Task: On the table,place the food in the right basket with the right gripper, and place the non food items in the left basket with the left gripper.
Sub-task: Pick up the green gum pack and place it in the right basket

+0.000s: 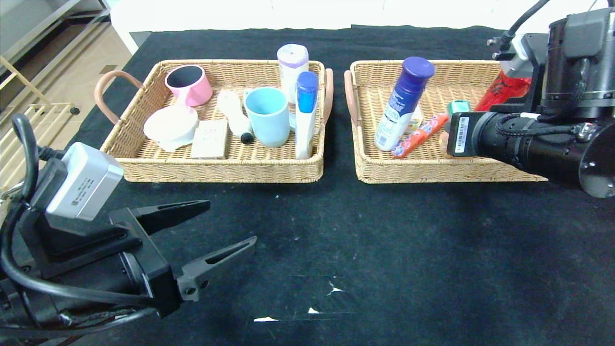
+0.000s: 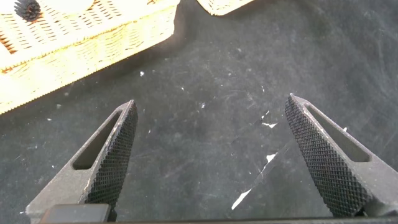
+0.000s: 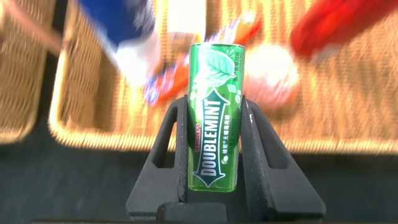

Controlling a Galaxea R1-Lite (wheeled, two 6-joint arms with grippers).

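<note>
Right gripper (image 3: 214, 134) is clamped on a green gum pack (image 3: 214, 118) over the right basket (image 1: 432, 170). Left gripper (image 1: 221, 226) hangs wide open above the table (image 1: 384, 250), holding nothing.

Woven wicker baskets (image 1: 221, 166); glossy gum tin (image 3: 213, 118).

Head camera looks down over both baskets — wrist cameras sit close, the right one facing the right basket (image 1: 432, 166), the left one mostly bare table.

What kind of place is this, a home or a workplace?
Probably a lab or test room, not a home: a table under black cloth, two wicker baskets staged with mixed goods, and metal shelving beside a bare floor.
</note>
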